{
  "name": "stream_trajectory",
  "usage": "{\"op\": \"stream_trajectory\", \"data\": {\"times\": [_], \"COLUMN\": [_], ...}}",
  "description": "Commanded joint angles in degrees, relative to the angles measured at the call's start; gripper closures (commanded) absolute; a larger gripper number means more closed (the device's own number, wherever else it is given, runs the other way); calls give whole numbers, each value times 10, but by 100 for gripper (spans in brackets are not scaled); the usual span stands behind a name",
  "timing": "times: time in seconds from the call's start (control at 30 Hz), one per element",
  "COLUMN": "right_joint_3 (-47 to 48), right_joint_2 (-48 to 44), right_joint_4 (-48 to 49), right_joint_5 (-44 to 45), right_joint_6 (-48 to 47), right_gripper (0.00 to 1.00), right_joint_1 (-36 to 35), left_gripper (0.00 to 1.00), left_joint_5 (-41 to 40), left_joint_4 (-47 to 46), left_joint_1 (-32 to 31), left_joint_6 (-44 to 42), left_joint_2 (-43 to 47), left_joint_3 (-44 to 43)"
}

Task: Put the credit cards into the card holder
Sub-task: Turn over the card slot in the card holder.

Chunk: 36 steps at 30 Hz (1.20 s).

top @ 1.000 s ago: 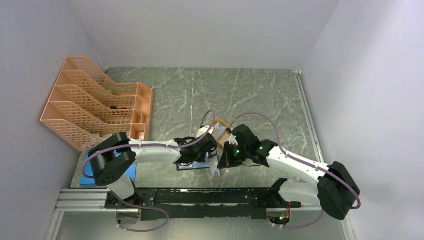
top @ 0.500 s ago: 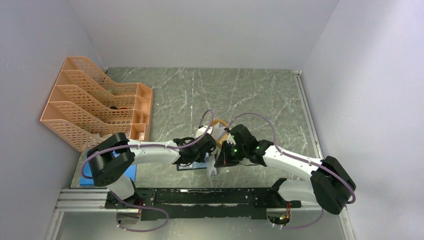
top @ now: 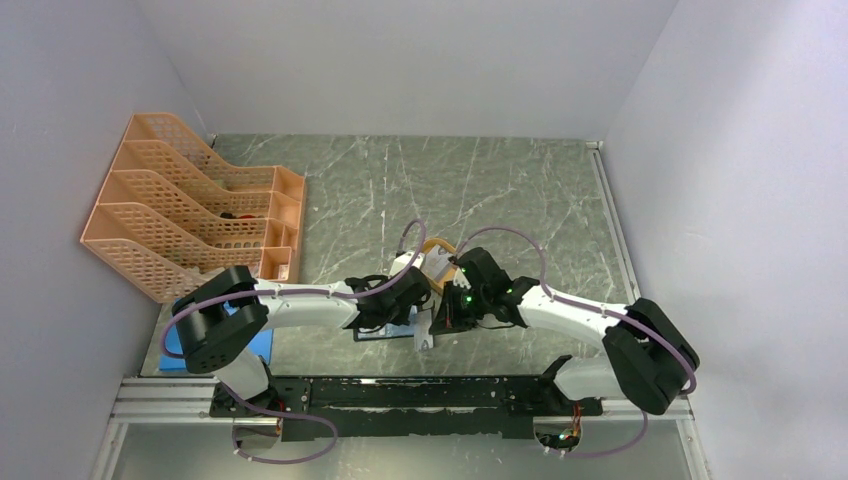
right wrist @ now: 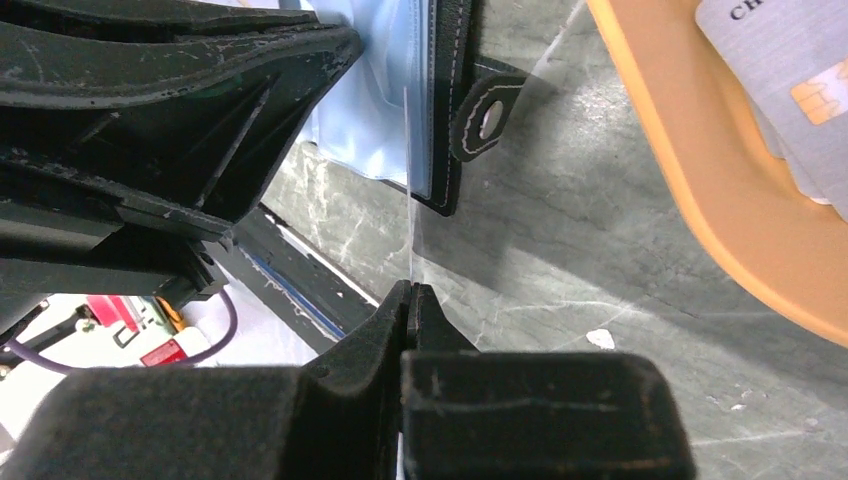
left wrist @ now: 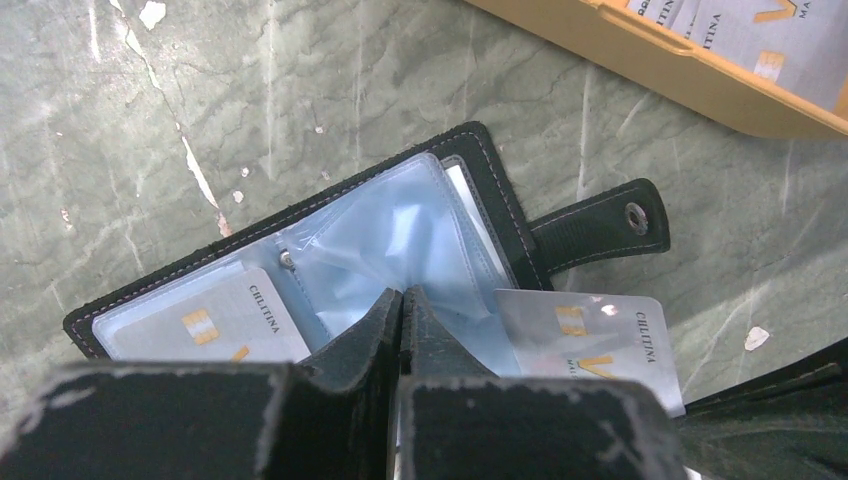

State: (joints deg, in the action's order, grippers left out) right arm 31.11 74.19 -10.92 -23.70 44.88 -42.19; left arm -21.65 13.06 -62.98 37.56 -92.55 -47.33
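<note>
The black card holder (left wrist: 497, 190) lies open on the marble table, snap tab (left wrist: 600, 225) pointing right. My left gripper (left wrist: 401, 293) is shut on a fold of its bluish clear pocket (left wrist: 400, 225). One credit card (left wrist: 205, 320) sits in the left pocket. My right gripper (right wrist: 408, 287) is shut on another credit card (left wrist: 590, 335), whose left end is at the mouth of the right pocket. Edge-on in the right wrist view, that card (right wrist: 408, 200) reaches up to the holder (right wrist: 445, 100). From above, both grippers (top: 425, 322) meet over the holder.
An orange oval tray (left wrist: 640, 50) with more cards (left wrist: 740, 25) stands just beyond the holder, also in the right wrist view (right wrist: 700, 180). An orange mesh file organiser (top: 190, 215) is at the left. A blue pad (top: 262, 345) lies by the left arm's base.
The right arm has shifted left towards the holder, bringing its card closer in. The left arm and the holder have stayed put.
</note>
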Motion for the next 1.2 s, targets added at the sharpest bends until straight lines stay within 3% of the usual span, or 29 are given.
{"op": "stream_trajectory", "data": {"times": [0.0, 0.23, 0.8, 1.17], "right_joint_3": [10, 22, 42, 40], "right_joint_2": [5, 16, 47, 74], "right_joint_4": [28, 45, 67, 98], "right_joint_5": [-11, -23, -60, -89], "right_joint_6": [-7, -21, -43, -33], "right_gripper": [100, 100, 100, 100], "right_joint_1": [2, 2, 2, 2], "left_gripper": [95, 95, 70, 62], "left_joint_5": [13, 15, 15, 8], "left_joint_4": [50, 54, 94, 121], "left_joint_1": [2, 2, 2, 1], "left_joint_6": [6, 6, 4, 10], "left_joint_2": [-11, -7, 45, 82], "left_joint_3": [26, 23, -13, -20]}}
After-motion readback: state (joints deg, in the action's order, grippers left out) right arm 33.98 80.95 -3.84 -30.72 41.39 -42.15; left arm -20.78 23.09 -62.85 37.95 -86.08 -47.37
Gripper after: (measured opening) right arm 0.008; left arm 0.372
